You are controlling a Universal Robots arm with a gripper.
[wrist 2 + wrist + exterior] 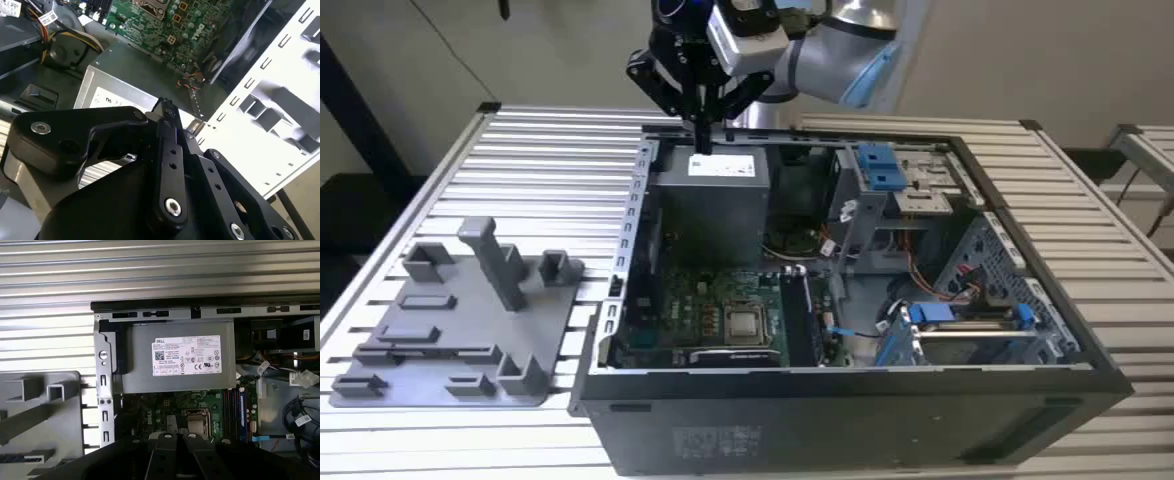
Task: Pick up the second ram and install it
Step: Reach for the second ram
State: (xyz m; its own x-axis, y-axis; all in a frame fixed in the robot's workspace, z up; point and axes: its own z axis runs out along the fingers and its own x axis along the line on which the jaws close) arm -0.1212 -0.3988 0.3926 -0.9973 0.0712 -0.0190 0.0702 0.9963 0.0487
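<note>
My gripper (703, 140) hangs above the grey power supply (710, 190) at the back of the open computer case. Its black fingers are shut against each other with nothing between them, as both wrist views show (167, 111) (175, 438). A thin dark blue strip, which looks like the second ram (242, 409), stands on edge in the memory slots beside the processor socket (195, 422) on the green motherboard (707, 310). It is well below and apart from the gripper.
A grey plastic fixture plate (454, 330) with posts and slots lies on the slatted table (547, 150) at the exterior view's left. Inside the case are blue drive brackets (881, 165), loose cables (934, 290) and sheet-metal walls (634, 230).
</note>
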